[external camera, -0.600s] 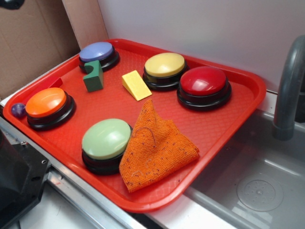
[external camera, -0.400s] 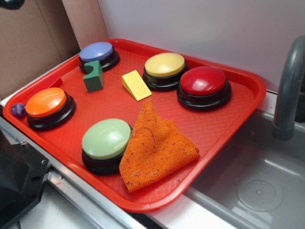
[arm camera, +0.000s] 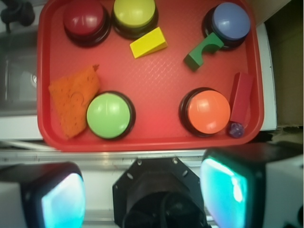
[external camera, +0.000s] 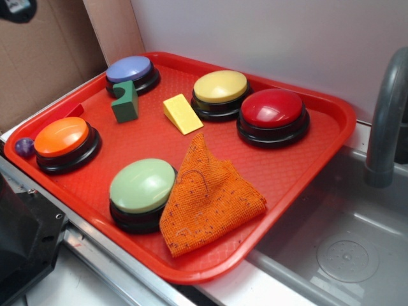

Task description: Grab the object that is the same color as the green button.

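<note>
Green block (external camera: 125, 102) and green button (external camera: 141, 186) sit in red tray (external camera: 319, 146).

The gripper (arm camera: 142, 194) was cut off by the wrist view's bottom edge, its fingers (arm camera: 52, 199) blurred. In the exterior view the orange button (external camera: 62, 137) hid most of the red block (external camera: 75, 110), and the faucet (external camera: 386, 121) ran off-frame.

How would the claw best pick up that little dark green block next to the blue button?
Probably from straight above, closing on the two flat long sides of the green block. One end meets the blue button, so the far, square end away from the button looks freest. The claw stands open and high over the tray's near edge, with nothing above the block.
</note>
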